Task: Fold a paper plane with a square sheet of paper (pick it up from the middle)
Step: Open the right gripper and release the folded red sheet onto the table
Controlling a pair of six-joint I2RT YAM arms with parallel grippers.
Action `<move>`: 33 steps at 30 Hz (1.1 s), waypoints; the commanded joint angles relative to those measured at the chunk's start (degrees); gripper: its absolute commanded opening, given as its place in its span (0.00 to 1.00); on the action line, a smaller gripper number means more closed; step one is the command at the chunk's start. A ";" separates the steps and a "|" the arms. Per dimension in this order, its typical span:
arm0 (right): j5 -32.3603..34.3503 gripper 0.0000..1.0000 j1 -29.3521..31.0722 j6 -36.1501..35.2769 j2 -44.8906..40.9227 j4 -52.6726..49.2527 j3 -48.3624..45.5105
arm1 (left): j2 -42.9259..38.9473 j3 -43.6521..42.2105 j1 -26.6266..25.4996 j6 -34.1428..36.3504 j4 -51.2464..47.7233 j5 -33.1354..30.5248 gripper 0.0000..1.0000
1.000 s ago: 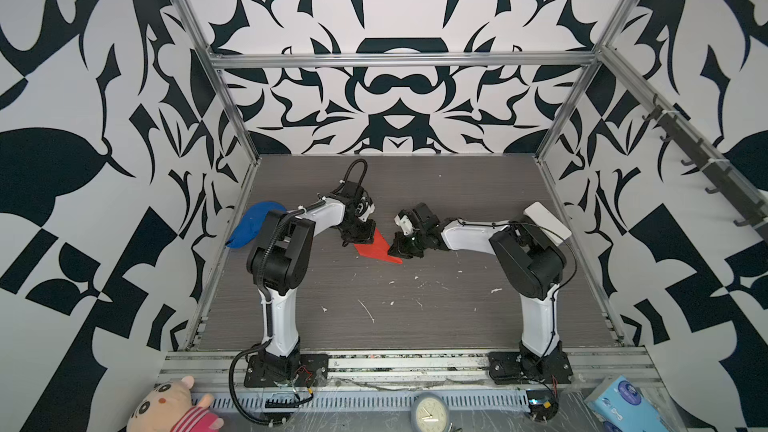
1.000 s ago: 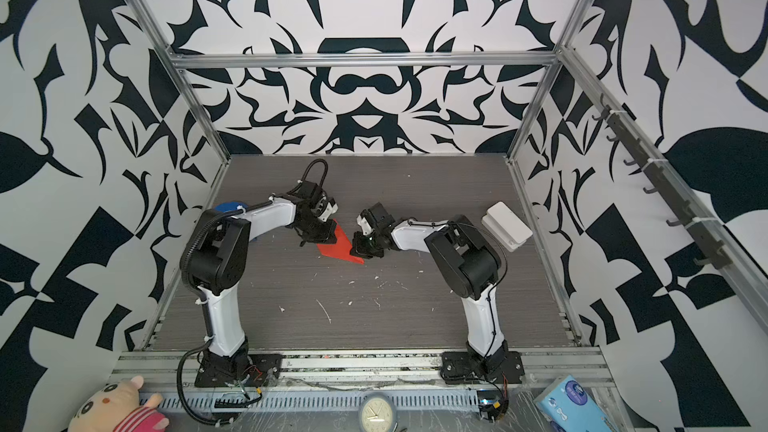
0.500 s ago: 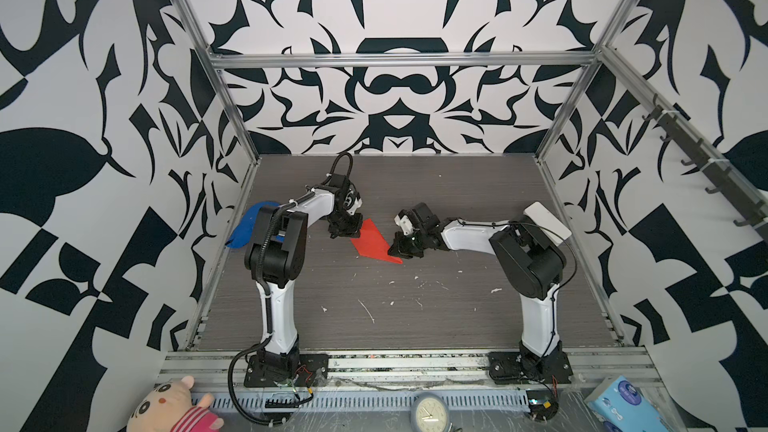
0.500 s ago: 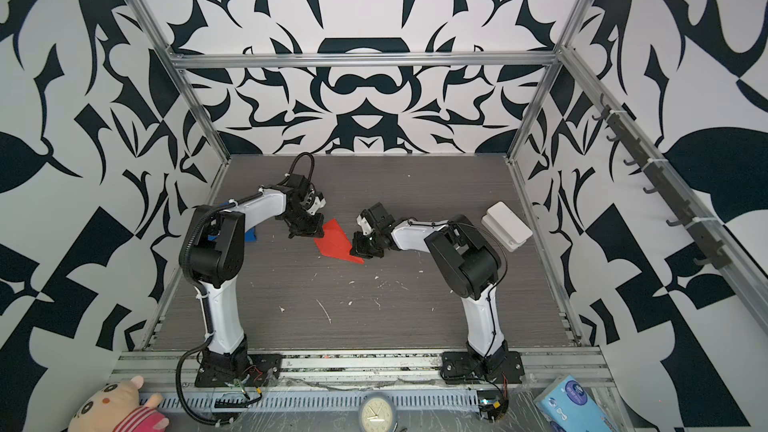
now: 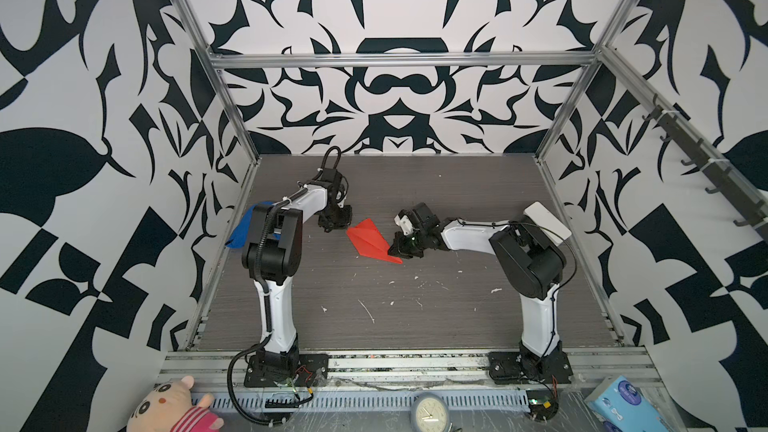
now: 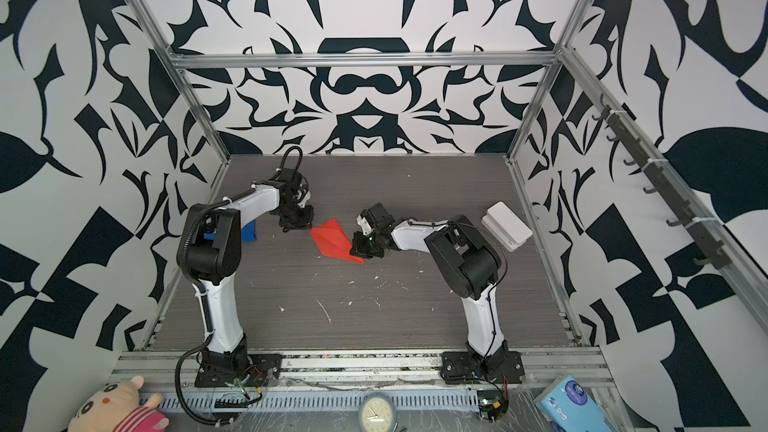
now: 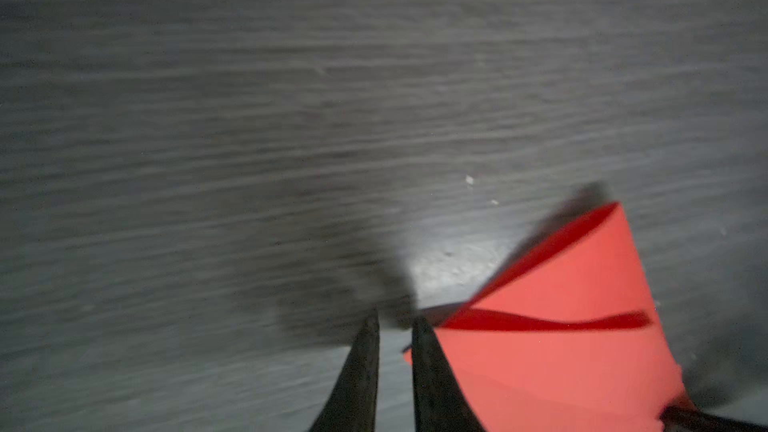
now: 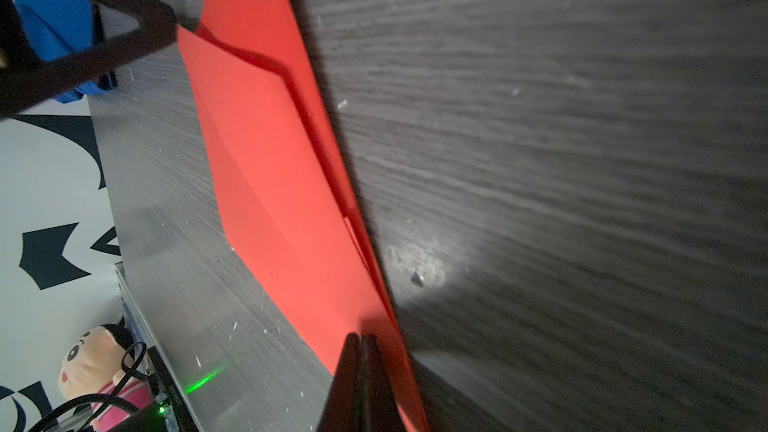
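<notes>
A red paper plane (image 5: 371, 242), folded into a narrow pointed dart, lies flat near the middle of the dark wood-grain table (image 5: 415, 309) in both top views. My right pincer (image 5: 397, 249) sits at the pointed nose with its fingers pressed together. In the right wrist view their tips overlap the red paper, but I cannot tell whether a layer is caught between them. My left pincer (image 5: 336, 224) stands just beside the plane's wide tail end. Its fingers are parted by a narrow slit, with bare table showing through and nothing held. The left wrist view is blurred and cuts the plane off at its edge. A blue cloth (image 5: 236, 234) is half hidden behind my left arm. A white box (image 5: 546, 222) lies partly behind my right arm.
</notes>
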 commanded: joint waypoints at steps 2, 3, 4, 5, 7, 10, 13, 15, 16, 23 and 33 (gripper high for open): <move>3.31 0.00 -0.08 0.10 2.53 -5.90 -0.93 | 1.18 0.26 0.49 -3.50 -2.89 -7.81 0.20; 3.25 0.00 -0.13 0.09 2.42 -5.89 -0.95 | 0.12 0.22 0.46 -4.03 -2.91 -8.26 0.20; 3.23 0.00 -0.13 0.08 2.27 -5.83 -0.84 | -1.32 0.08 0.52 -4.74 -2.55 -8.41 0.20; 2.93 0.00 -0.14 0.05 2.14 -5.62 -0.69 | -3.18 0.05 0.47 -5.92 -2.31 -8.28 0.21; 1.25 0.00 -0.14 -0.01 1.26 -2.88 -1.22 | -7.53 -0.48 0.45 -8.51 -1.13 -7.14 0.26; -3.06 0.00 -0.12 -0.02 -0.91 3.50 -0.70 | -16.04 -5.12 0.45 -15.54 4.24 -3.07 0.35; -6.22 0.00 -0.12 -0.17 -3.86 8.45 1.06 | -24.15 -14.57 0.28 -24.30 13.38 2.46 0.44; -7.16 0.04 -0.06 -0.89 -5.95 10.18 1.59 | -28.29 -20.39 0.11 -29.66 18.40 4.43 0.49; -7.34 0.06 -0.11 -1.68 -6.89 10.77 1.54 | -30.28 -23.61 0.02 -32.22 21.29 5.48 0.56; 1.82 0.35 -0.43 -17.26 -9.30 3.28 0.84 | -37.47 -40.50 -1.82 -44.71 39.49 10.98 0.82; 0.99 0.32 -2.93 -21.27 -3.47 1.48 5.35 | -27.95 -44.36 -6.06 -45.83 54.74 15.19 0.89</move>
